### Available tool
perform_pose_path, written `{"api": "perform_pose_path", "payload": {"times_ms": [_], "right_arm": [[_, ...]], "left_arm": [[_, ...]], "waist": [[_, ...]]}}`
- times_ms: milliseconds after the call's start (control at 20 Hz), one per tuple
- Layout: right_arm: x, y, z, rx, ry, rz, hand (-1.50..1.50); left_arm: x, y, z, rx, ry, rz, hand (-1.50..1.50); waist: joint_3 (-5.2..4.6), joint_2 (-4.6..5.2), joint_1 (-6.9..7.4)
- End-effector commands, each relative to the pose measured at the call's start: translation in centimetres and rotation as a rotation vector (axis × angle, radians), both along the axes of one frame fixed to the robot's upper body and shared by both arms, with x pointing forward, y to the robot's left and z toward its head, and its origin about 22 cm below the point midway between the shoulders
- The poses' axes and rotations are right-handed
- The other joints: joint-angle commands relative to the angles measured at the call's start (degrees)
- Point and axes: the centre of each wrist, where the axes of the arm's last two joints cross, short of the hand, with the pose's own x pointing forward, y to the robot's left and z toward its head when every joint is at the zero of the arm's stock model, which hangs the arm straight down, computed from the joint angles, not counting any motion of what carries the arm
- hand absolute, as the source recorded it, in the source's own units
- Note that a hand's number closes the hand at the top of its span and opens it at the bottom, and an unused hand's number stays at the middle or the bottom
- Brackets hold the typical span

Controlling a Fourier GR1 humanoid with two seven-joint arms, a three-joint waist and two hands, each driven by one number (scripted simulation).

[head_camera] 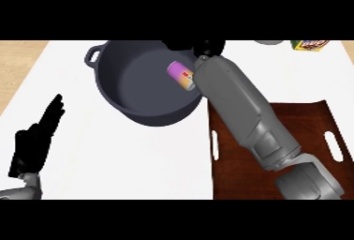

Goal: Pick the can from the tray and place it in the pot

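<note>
From the head view, the right hand (195, 46) shows only as a dark shape at the far rim of the pot (114, 89), over its inside — whether its fingers are curled or straight I cannot tell. Its grey forearm slants up from the lower right across the tray (311, 140). One can (181, 76) lies inside the pot, just beside that forearm. The left hand (34, 140) rests at the lower left, fingers straight and upward — holding nothing. One pot, one tray, one can.
</note>
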Motion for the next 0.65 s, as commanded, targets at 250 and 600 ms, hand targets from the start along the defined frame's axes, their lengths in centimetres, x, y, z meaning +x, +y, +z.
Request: {"api": "perform_pose_path", "payload": {"times_ms": [250,600], "right_arm": [[-0.5,-1.4,-0.8,0.191,0.014,0.148,-1.50],[-4.8,-3.3,-5.9,0.252,0.000,0.184,-1.50]], "left_arm": [[0.8,0.0,0.4,-0.005,0.010,0.051,0.00],[-0.8,2.2,-0.3,-0.002,0.035,0.089,0.00]], "waist": [[-0.03,-1.10,-3.33],[-0.04,-1.75,-5.15]]}}
